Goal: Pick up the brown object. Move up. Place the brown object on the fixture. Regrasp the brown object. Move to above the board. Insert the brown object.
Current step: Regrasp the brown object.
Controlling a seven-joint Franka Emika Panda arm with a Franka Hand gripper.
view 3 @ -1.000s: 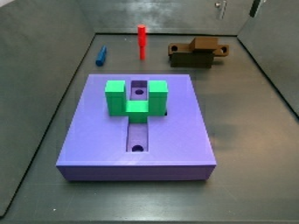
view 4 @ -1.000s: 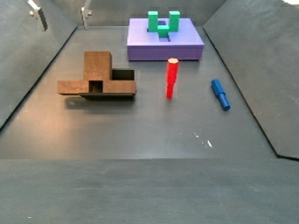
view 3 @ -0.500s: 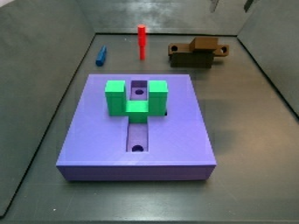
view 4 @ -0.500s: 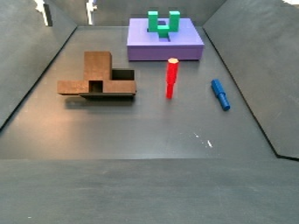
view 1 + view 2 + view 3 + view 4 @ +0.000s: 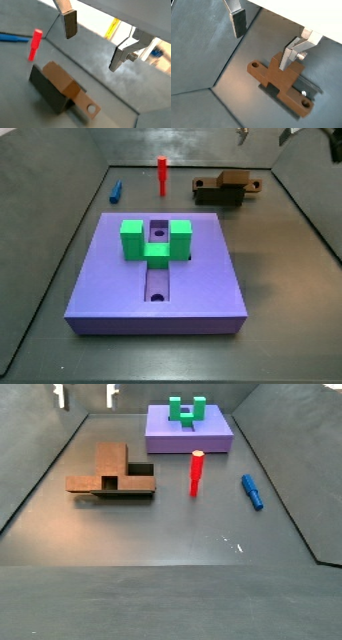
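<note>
The brown object lies on the dark fixture near the left wall, and shows at the far right in a side view. In both wrist views it lies below me on the fixture, with a round hole near its end. My gripper is open and empty, high above it at the frame's top edge. Nothing is between the fingers. The purple board carries a green U-shaped block.
A red peg stands upright and a blue peg lies flat between the fixture and the right wall. Both show in a side view too: the red peg and the blue peg. Grey walls enclose the floor.
My gripper has shifted a little sideways near the top of both side views, still open. The brown object and the fixture have not moved.
</note>
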